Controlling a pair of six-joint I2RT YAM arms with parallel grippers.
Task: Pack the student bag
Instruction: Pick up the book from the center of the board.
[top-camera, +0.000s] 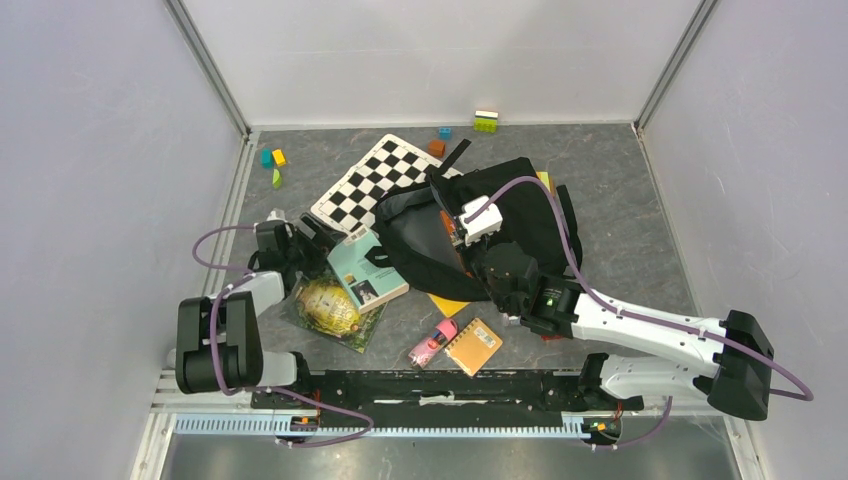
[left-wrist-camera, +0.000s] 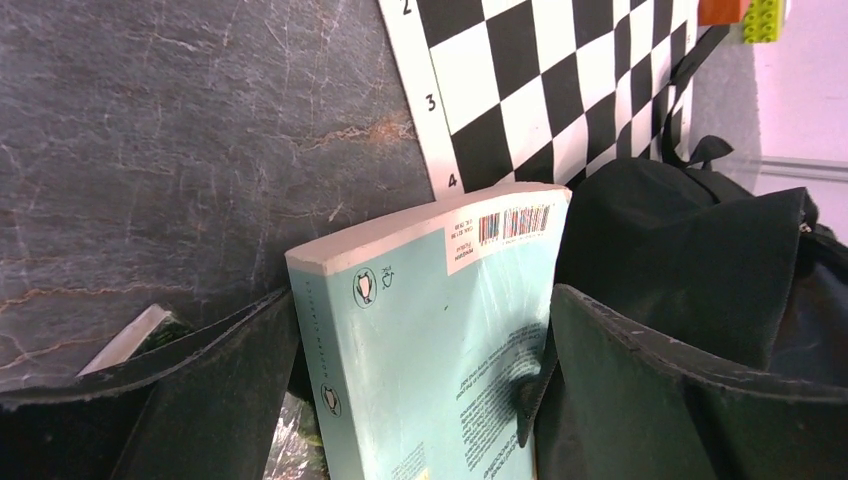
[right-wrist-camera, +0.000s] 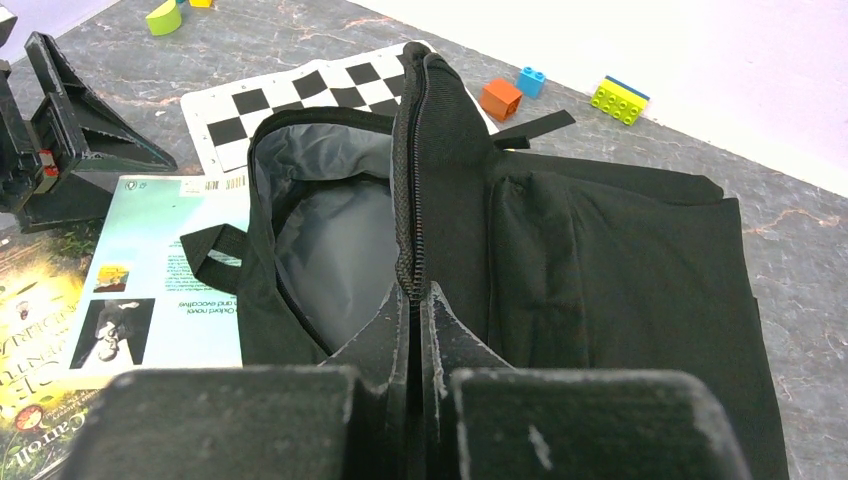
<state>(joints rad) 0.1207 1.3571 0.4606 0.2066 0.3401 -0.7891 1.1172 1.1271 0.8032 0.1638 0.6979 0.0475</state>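
Closest to the right wrist lens, the right gripper (right-wrist-camera: 418, 310) has its jaws pressed together on the zipped rim (right-wrist-camera: 410, 150) of the student bag (right-wrist-camera: 600, 260). It lifts that edge so the mouth gapes and the grey lining (right-wrist-camera: 330, 250) shows. The bag lies mid-table, sprawled partly over the chessboard mat (left-wrist-camera: 540, 90), its opening turned toward my left arm.

On that side the left gripper (left-wrist-camera: 422, 300) stands with its jaws wide apart, one on each side of the pale blue paperback (left-wrist-camera: 430, 340). I can't tell whether either pad touches the cover. The paperback lies just beside the bag's mouth, overlapping a picture book (top-camera: 325, 305) underneath it.

I judge I'm at the pick for loading the paperback, with the right arm acting as the bag holder. Next I need to close the left jaws squarely across the book's width, lift it free of the picture book without dragging that along, then tilt and slide it into the held-open mouth. The right grip has to hold, or the fabric will sag across the gap. An orange notebook (top-camera: 474, 346) and a small pink thing (top-camera: 432, 342) wait near the arm bases.
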